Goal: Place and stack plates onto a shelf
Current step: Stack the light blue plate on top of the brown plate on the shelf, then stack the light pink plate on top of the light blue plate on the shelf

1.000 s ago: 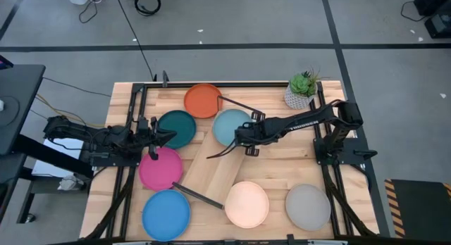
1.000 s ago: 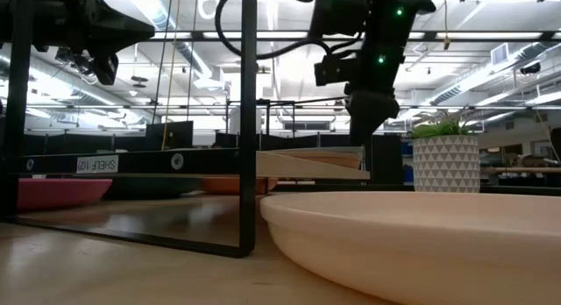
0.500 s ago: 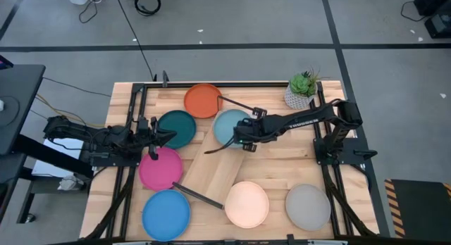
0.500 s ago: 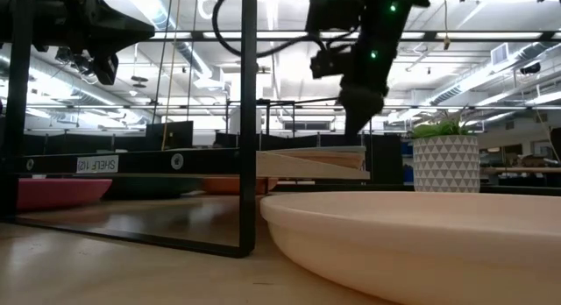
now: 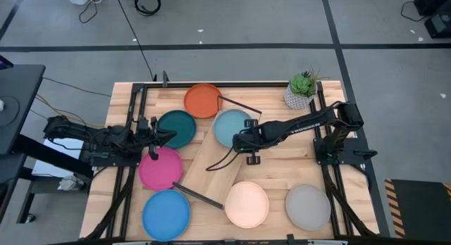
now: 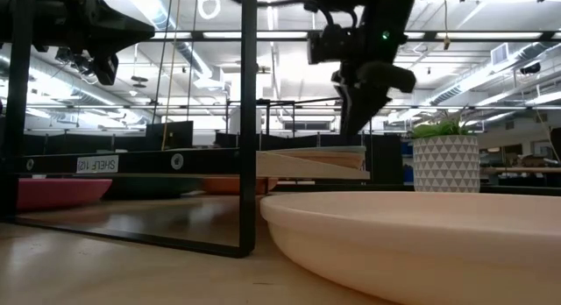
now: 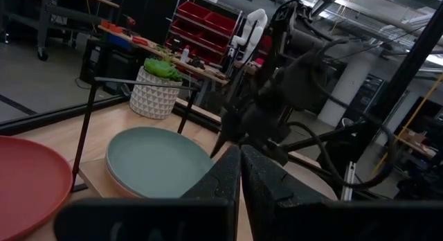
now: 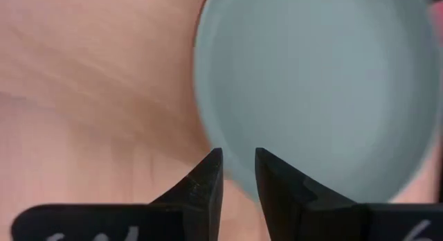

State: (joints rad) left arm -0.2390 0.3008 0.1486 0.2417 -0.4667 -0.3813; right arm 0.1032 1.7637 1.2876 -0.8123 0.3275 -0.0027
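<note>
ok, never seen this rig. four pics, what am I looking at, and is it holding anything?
Two robot arms at a slatted table. One camera looks down from above, one sits at table height, and one rides on each wrist. The right gripper hangs over the light blue plate, which lies on the shelf, a wooden board; its fingers are slightly apart and grip nothing. The left gripper waits by the dark teal plate, shut and empty. Orange, pink, bright blue, cream and grey plates lie around, with a potted plant in a corner.

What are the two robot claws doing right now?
Left gripper: shut, holding nothing, beside the dark teal plate.
Right gripper: slightly open, empty, above the light blue plate.
</note>
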